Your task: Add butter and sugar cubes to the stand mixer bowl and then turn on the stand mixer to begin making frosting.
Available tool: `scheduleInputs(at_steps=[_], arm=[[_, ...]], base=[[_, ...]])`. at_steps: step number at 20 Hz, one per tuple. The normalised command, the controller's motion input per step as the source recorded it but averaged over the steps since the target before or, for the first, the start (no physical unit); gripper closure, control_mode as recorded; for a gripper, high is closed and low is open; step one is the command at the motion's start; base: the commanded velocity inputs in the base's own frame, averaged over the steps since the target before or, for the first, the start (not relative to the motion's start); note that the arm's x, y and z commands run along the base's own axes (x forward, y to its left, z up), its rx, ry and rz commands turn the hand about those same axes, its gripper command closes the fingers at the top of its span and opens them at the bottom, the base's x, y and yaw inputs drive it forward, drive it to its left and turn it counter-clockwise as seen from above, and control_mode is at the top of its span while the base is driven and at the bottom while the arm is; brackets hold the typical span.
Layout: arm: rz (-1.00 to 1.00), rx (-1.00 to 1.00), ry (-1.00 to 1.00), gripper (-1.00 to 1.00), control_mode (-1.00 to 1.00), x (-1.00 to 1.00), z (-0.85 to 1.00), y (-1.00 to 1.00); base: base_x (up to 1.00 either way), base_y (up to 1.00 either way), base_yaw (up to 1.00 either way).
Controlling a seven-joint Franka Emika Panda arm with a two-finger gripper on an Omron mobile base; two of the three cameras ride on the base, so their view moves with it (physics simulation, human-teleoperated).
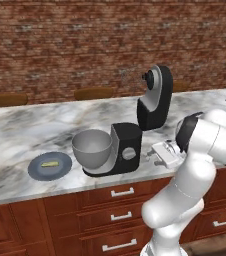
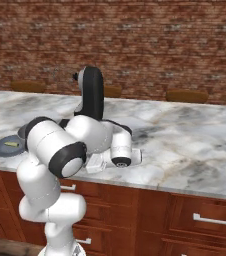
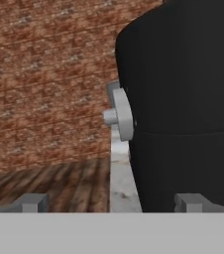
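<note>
Butter (image 1: 49, 163) lies as a small pale-yellow stick on the blue-grey plate (image 1: 37, 172) at the lower left of the left base view, well apart from the gripper (image 1: 153, 154). Beside the plate, the grey stand mixer bowl (image 1: 92, 150) sits at centre frame against the stand mixer (image 1: 127, 148), whose silver knob (image 1: 129, 153) faces the camera. I cannot make out any sugar cubes. The gripper hangs just right of the mixer base with its jaws wide apart and nothing between them; in the hand view its tips frame the black mixer body, the knob (image 3: 122, 114) at centre. The mixer's raised black head (image 1: 156, 97) stands behind, in the upper middle.

Judging from this, the bowl looks empty, so the risk is order: the hand is lined up on the mixer, not the butter. Reaching for the knob now would likely start the mixer with nothing in it. The plate lies beyond the bowl, so a swing across could clip the bowl rim.
</note>
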Motion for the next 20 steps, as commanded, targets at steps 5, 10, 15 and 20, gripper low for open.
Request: scheduleInputs(at_steps=[5,10,15,20], arm=[[0.0,0.0,0.0,-1.0,-1.0,0.14,-0.02,0.0],[0.0,0.0,0.0,-1.0,-1.0,0.2,-0.09,0.0],[0.0,0.0,-0.03,-1.0,-1.0,0.1,-0.13,0.0],[0.0,0.0,-0.07,-1.0,-1.0,0.0,-0.21,0.0]], base=[[0.0,0.0,0.0],[0.0,0.0,0.0],[0.0,0.0,0.0],[0.0,0.0,0.0]])
